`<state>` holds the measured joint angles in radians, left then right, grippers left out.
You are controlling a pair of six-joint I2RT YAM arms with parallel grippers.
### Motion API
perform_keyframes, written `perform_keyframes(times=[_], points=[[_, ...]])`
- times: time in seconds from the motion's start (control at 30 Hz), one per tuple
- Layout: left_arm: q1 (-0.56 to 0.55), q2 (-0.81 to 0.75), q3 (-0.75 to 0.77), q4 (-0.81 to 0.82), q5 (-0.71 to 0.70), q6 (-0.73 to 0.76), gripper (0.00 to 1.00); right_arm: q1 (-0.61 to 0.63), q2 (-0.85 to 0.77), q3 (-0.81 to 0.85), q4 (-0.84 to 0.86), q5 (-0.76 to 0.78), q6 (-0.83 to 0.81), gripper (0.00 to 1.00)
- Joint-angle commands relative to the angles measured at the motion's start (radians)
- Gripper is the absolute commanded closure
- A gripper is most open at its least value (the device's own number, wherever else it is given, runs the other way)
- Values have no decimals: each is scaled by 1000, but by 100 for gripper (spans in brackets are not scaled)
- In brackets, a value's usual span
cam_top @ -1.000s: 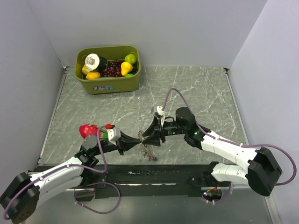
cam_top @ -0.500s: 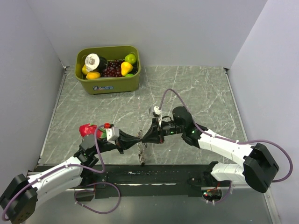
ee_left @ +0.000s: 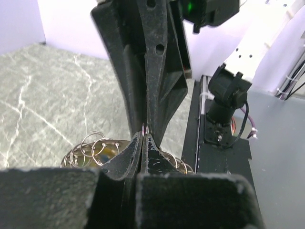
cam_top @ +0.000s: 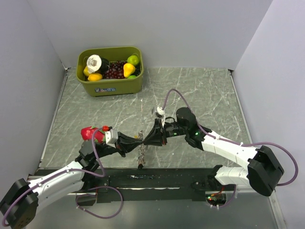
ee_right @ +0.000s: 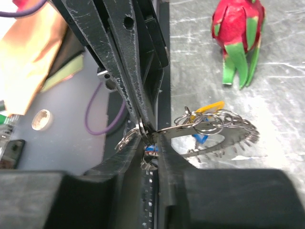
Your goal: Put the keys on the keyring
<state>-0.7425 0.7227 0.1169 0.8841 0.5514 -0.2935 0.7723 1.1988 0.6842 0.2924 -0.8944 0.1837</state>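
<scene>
Keyring (cam_top: pixel 141 153) hung at frame centre, clamped by both my left claw (cam_top: pixel 137 139) and right claw (cam_top: pixel 145 139). Keys (ee_right: pixel 208 107) dangled beneath.

Bright, even light with soft shadows; both wrist views blur at the near edge.

The left arm (cam_top: pixel 57 179) and right arm (cam_top: pixel 228 150) share white links and bulky black joints. A purple cable (cam_top: pixel 172 90) loops along each. The fingers (ee_left: pixel 152 57) are black, tapered and scuffed, each with a round hole. A green light (ee_left: pixel 190 5) glows at twelve o'clock.
</scene>
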Motion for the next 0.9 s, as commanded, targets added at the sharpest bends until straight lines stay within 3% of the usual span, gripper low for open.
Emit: perform_keyframes(times=[0.0,0.13,0.23,0.6,0.87], points=[[-11,-8,26,214,19,-30,99,1,-24,2,50,-8,-1,65],[-12,-5,38,185,28,-13,99,-11,-115,-6,-18,80,-46,44],[-11,-11,47,164,33,-1,99,-47,-175,-14,-15,106,-38,38],[-11,12,64,179,39,1,99,-70,-159,0,16,-24,6,52],[-12,23,81,148,21,19,99,-48,-142,-3,-19,-6,17,52]])
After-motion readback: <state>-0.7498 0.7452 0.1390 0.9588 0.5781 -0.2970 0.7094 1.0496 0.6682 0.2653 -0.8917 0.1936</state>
